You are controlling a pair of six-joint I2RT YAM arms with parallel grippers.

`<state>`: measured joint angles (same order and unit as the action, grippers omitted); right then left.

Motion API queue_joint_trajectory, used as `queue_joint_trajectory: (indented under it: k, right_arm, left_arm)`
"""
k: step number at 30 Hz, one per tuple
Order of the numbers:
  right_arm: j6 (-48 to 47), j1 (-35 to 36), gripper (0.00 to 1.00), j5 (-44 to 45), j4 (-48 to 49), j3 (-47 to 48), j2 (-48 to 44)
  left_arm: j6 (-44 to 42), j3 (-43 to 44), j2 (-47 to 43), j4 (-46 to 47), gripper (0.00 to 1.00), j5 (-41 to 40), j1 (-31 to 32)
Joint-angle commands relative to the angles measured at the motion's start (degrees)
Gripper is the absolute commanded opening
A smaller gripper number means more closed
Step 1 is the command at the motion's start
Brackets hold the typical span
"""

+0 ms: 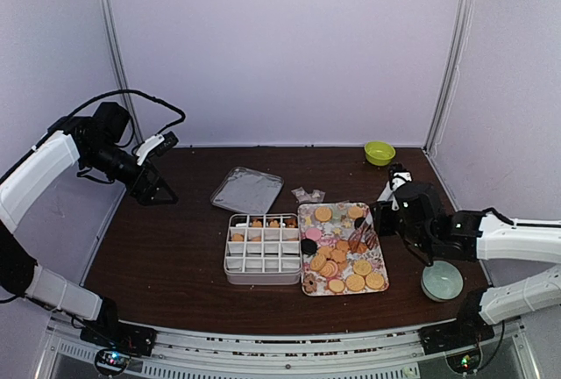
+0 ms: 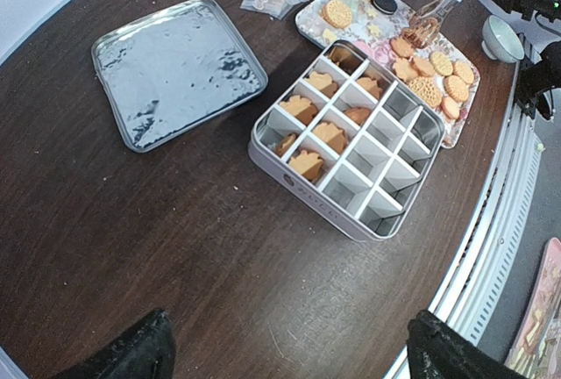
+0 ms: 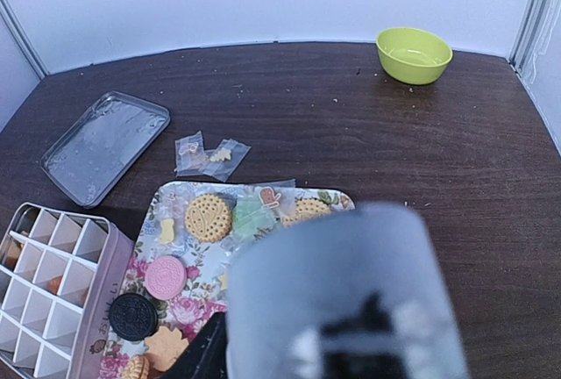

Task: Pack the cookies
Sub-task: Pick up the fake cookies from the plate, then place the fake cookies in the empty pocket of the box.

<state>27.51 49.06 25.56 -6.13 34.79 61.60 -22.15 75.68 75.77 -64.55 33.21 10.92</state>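
Right gripper clenched on tongs, whose tips hung over the cookies on the floral tray. Left gripper released, empty, well left of tray; right arm nearer.

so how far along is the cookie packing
Done: several cells of the divided tin hold cookies. In hand: the right tool grips metal tongs over the floral tray. Left: the other cells are empty, a dozen or so cookies lie on the tray, and the lid is off.
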Motion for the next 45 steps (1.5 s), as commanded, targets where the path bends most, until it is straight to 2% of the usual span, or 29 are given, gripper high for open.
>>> queue_joint_trajectory:
  k: [1,5,10,17,22,27,32,38,45]
  right_arm:
    - [-0.56,-0.27,0.41,-2.31,0.36,0.91,2.68]
    - [-0.72,-0.28,0.33,-2.15,-0.31,2.16,4.27]
    - [-1.34,-0.23,0.22,-0.15,-2.78,2.81,1.22]
    - [-4.99,-0.17,0.20,0.62,-7.26,7.61,-5.22]
    - [-5.66,2.19,0.20,-0.59,-7.91,13.54,-3.90]
    - [-6.92,9.45,0.20,-0.52,-4.81,22.54,5.05]
    - [-9.65,16.02,0.20,-3.39,-1.95,37.76,19.79]
    - [-11.23,19.70,0.19,-8.75,-2.17,53.84,36.68]
    - [-9.62,20.34,0.19,-12.25,-0.96,58.37,44.98]
  left_arm:
    - [0.62,1.93,0.17,0.31,0.94,0.21,-0.28]
    - [0.62,1.94,-0.15,-0.03,0.94,-0.02,-0.30]
    - [0.62,2.06,-0.19,0.01,0.94,-0.01,-0.30]
    - [0.62,2.53,0.32,-0.04,0.94,0.30,-0.29]
    - [0.62,2.29,0.67,-0.01,0.94,-0.54,-0.39]
    - [1.24,1.63,1.97,-0.13,0.95,-1.12,-1.88]
    - [1.23,0.87,3.02,-0.91,0.95,-2.38,-3.90]
    - [0.97,-0.72,2.06,-0.95,0.95,-3.42,-4.77]
    - [0.89,-1.21,1.14,-1.00,0.95,-3.58,-4.90]
